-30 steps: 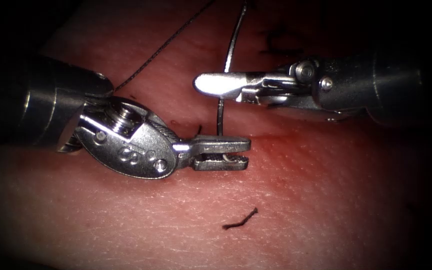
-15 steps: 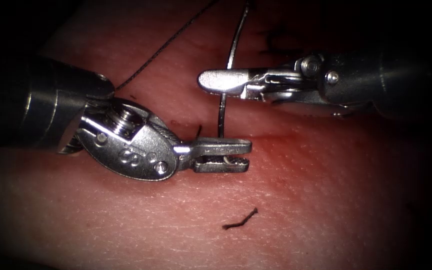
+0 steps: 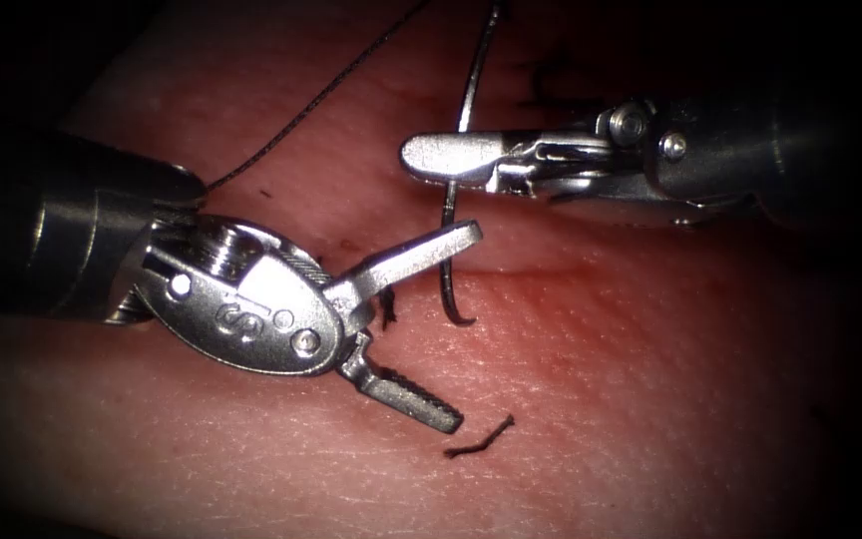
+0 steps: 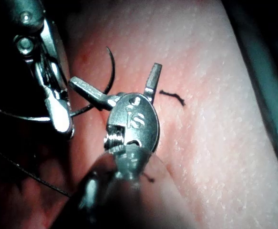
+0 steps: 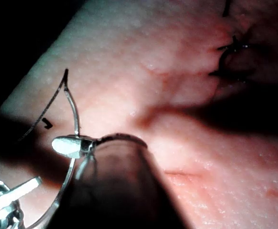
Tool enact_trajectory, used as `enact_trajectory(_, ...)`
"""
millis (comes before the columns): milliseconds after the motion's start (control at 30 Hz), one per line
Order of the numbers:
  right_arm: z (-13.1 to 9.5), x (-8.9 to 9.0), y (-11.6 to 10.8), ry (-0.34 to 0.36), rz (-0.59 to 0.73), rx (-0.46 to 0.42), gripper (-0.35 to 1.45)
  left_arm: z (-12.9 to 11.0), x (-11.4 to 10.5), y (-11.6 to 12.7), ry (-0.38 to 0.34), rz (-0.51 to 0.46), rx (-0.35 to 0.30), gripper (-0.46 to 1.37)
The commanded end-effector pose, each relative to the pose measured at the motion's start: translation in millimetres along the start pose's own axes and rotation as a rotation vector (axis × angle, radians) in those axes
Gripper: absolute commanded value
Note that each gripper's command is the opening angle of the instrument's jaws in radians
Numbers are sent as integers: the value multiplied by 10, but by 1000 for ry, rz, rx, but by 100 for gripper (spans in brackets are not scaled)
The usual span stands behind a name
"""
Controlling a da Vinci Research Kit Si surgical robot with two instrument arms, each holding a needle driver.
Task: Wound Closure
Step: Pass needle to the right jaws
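**Inspector:** Progress on the closure?

**Assistant:** Dark knotted stitches [image 5: 231, 59] already sit in the pale pink pork tissue [image 3: 650, 399], seen in the right wrist view. A shallow reddened crease of the cut [image 3: 571, 268] shows beside the tools with no stitch across it, so I judge work remains. A short dark cut end of thread [image 3: 479, 437] lies loose on the tissue.

**Inspector:** The needle?

**Assistant:** The thin curved steel needle [image 3: 448, 262] is out of the tissue, its hooked point hanging free just above the surface. The dark braided thread [image 3: 311, 105] trails away from it down and to the left.

**Inspector:** Right tool?

**Assistant:** The right arm's silver needle driver [image 3: 456, 160] is clamped on the needle about mid-curve.

**Inspector:** Left tool?

**Assistant:** The left arm's silver needle driver [image 3: 451, 329] has its jaws spread wide and holds nothing. A second ago they were closed on the needle's tip end; they have since let go. The upper jaw lies just beside the needle; whether it touches I cannot tell.
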Motion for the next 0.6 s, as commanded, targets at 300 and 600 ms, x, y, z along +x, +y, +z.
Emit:
enact_trajectory(300,-12,22,22,9,-227,-7,-35,-24,-10,4,11,-175,-39,98)
enact_trajectory(600,-28,43,43,17,-503,-11,-35,-31,-37,-12,-201,-195,56,15)
